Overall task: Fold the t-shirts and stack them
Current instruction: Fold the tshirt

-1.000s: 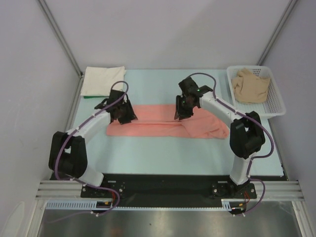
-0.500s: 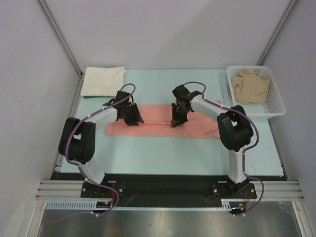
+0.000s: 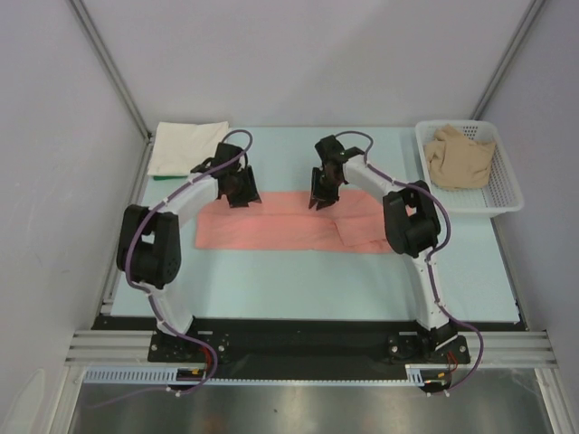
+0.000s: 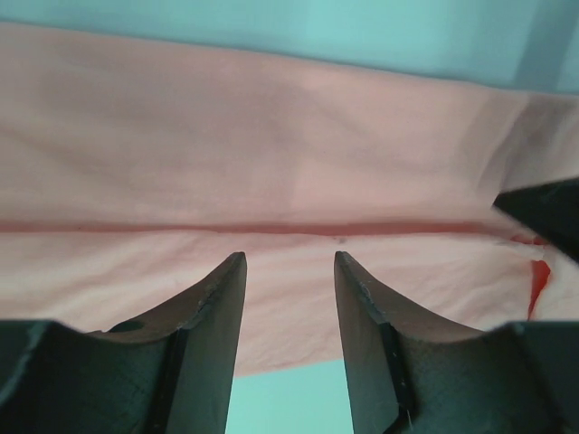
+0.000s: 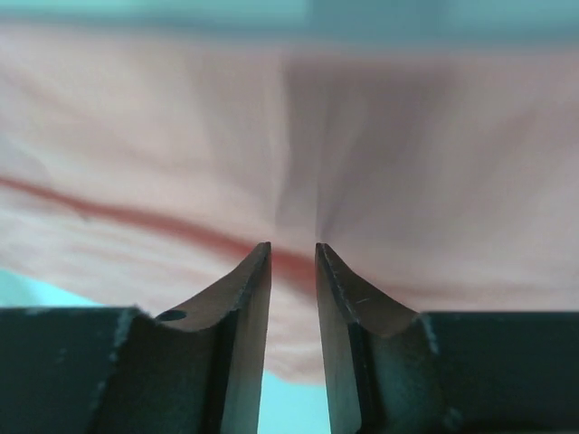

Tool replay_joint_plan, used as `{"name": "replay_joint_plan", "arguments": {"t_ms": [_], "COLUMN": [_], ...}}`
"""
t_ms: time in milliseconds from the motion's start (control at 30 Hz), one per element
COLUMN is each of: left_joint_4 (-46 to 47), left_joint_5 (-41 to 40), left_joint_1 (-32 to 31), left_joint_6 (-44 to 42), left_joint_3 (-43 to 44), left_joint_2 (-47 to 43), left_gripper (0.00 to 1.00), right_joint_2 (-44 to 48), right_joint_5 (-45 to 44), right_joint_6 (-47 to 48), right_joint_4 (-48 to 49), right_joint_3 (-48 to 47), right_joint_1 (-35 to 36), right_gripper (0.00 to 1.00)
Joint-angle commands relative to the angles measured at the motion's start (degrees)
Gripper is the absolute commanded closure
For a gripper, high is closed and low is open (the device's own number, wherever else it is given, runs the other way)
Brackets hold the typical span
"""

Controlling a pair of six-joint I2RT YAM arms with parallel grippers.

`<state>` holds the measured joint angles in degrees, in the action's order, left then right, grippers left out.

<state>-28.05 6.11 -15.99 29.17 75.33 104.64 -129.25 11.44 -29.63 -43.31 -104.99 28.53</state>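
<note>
top external: salmon-pink t-shirt (image 3: pixel 280 228) now flatter

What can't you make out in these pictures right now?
Right hand: right wrist view is blurred; whether it touches the salmon-pink t-shirt is unclear.
Shirt's far edge: top view, left hand and right hand cover parts.
Tan t-shirt: top view, crumpled in the basket; folds unreadable.

light: bright, even — shadows faint | top view: sharp | both wrist views: soft focus, right blurrier
</note>
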Motion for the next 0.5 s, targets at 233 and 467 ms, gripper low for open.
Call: {"name": "replay_joint_plan", "arguments": {"t_ms": [233,467], "left_joint_4": [0.71,9.68], "left_joint_5": [-0.93,13.38], "left_joint_1": [0.08,-4.38], "left_joint_6": [-1.39,-0.43], "left_joint_3": [-7.91,-10.65], "left_joint_2": [-9.89,-9.72], "left_gripper": [0.49,0.54], "right_joint_2": [9.87,27.73], "right_joint_5": [-0.98,-1.15], "right_joint_6": [2.91,3.43], "right_joint_4": [-8.03,-2.22], "right_joint_3": [0.98,23.41], "right_joint_1": [-5.58,-14.64], "right_gripper": [0.3,0.3]}}
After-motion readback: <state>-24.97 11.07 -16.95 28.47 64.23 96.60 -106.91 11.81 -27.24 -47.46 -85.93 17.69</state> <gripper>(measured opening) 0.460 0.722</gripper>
